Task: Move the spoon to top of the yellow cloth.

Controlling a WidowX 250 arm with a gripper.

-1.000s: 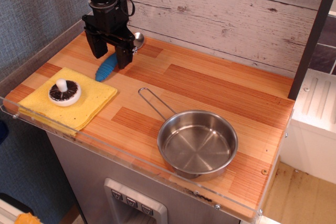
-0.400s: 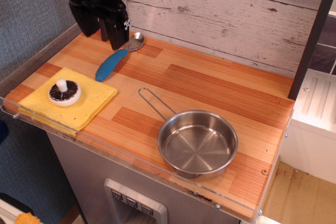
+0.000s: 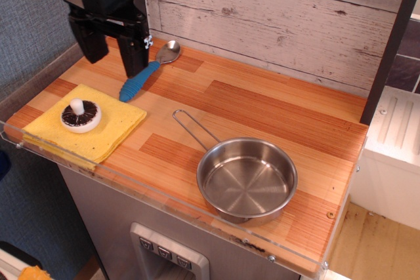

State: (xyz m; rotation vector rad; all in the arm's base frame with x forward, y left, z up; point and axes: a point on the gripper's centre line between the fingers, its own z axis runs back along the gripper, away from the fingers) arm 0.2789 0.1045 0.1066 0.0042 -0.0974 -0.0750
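The gripper (image 3: 111,47) hangs in the upper left of the frame, its two black fingers (image 3: 133,54) spread apart with nothing between them. The right-hand finger's tip stands just above and to the left of the spoon (image 3: 147,71); whether it touches the handle I cannot tell.

The spoon lies flat on the wooden counter (image 3: 262,113), slanted, its shiny bowl up near the whitewashed plank wall (image 3: 275,11) and its ribbed blue handle running down and to the left. The handle's lower end stops near the upper right corner of the yellow cloth (image 3: 98,132), with no bare wood between them.

The cloth sits in the lower left of the frame, its near edge close behind the clear plastic lip (image 3: 164,195) that rims the counter's front. A toy mushroom (image 3: 81,115) stands on the cloth's upper left part, leaving the right and lower parts of the cloth bare.

The steel pan (image 3: 246,178) rests in the lower middle, well apart from the spoon and cloth, its wire handle pointing up and left toward the centre of the counter. Between the pan, the wall and the spoon lies a broad stretch of open wood. At the far right a dark post (image 3: 387,50) marks the counter's end.
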